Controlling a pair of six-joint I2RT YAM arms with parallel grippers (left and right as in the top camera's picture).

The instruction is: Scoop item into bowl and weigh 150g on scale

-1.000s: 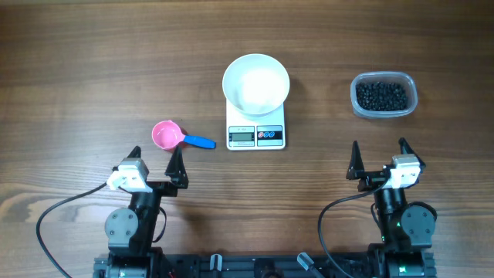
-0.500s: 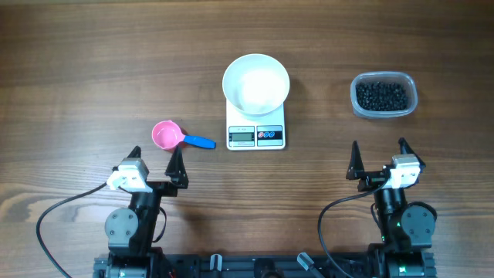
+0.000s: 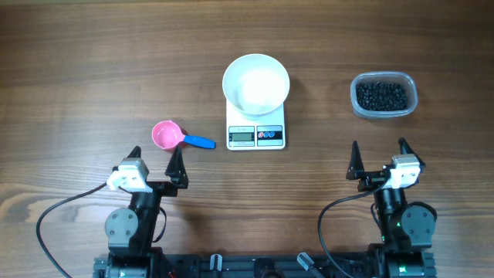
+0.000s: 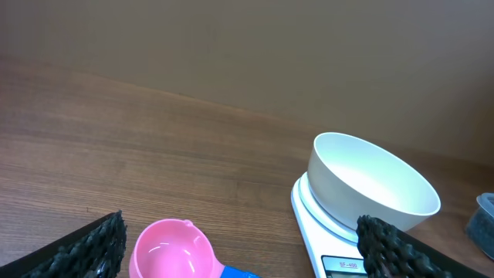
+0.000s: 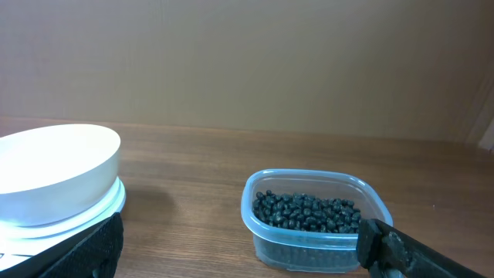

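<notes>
Status on the item: all the black pellets sit in the clear plastic tub at the far right of the desk. None are in the white bowl, which looks empty in both wrist views. That bowl is parked on the scale, centred over the platform and overhanging it slightly, with display and buttons facing the robot (digits too small to read from overhead). The pink scoop lies flat on the desk left of the scale, its blue handle pointing at the scale, near but not touching. The tub is well apart from the scale on the other side. Up front, the left tool is released: jaws spread wide, nothing between them, hovering just behind the scoop on the robot's side. Same for the right tool: spread wide, empty, set back from the tub with bare desk between. Delta over the last second: none. Scoop, bowl, tub and both tools line up identically across the overhead frames. My read is start state, zero scoops done, whole task outstanding. Likely first step is the left tool taking the scoop by its handle, which is thin and flat on the desk, so the pinch needs to come in low. Later risk: the scoop has to cross past the scale to reach the tub, so a spill or a bumped bowl would throw off the reading.
</notes>
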